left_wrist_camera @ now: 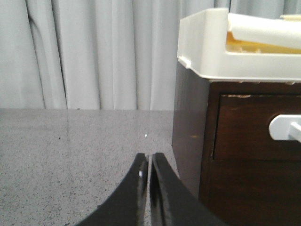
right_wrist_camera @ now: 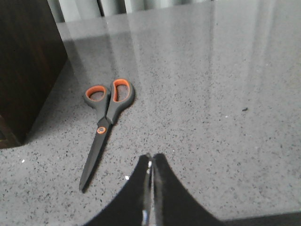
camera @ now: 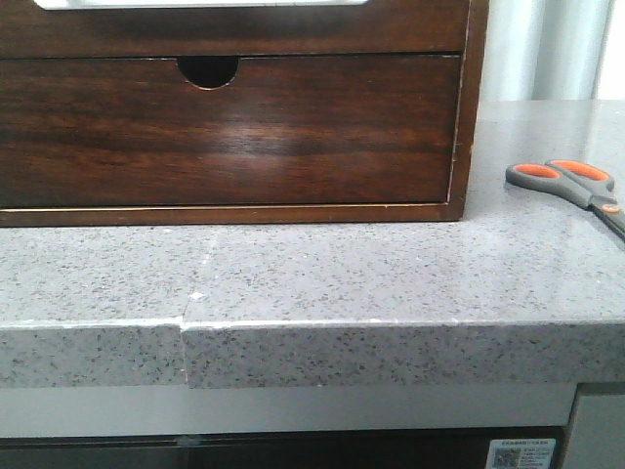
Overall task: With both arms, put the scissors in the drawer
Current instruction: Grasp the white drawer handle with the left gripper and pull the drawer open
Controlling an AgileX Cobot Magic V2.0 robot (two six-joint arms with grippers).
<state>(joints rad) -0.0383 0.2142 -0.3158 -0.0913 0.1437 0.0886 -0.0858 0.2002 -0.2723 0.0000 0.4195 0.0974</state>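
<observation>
Front view: low and close, level with the desk (camera: 322, 283) edge, facing forward at the lower drawer (camera: 229, 132) of the dark wooden cabinet (camera: 467, 117); the scissors (camera: 571, 186) lie at the right margin, partly cut off.

Left wrist view: low over the desk, behind the left gripper (left_wrist_camera: 149, 162), facing the cabinet's side and front corner (left_wrist_camera: 190, 136) with a white tray (left_wrist_camera: 207, 47) on top and a curtain (left_wrist_camera: 89, 52) behind.

Right wrist view: raised, angled down past the right gripper (right_wrist_camera: 151, 162) onto the desk, near the scissors (right_wrist_camera: 106, 120).

Shared: the cabinet appears in all three views; the scissors in the front and right wrist views.
</observation>
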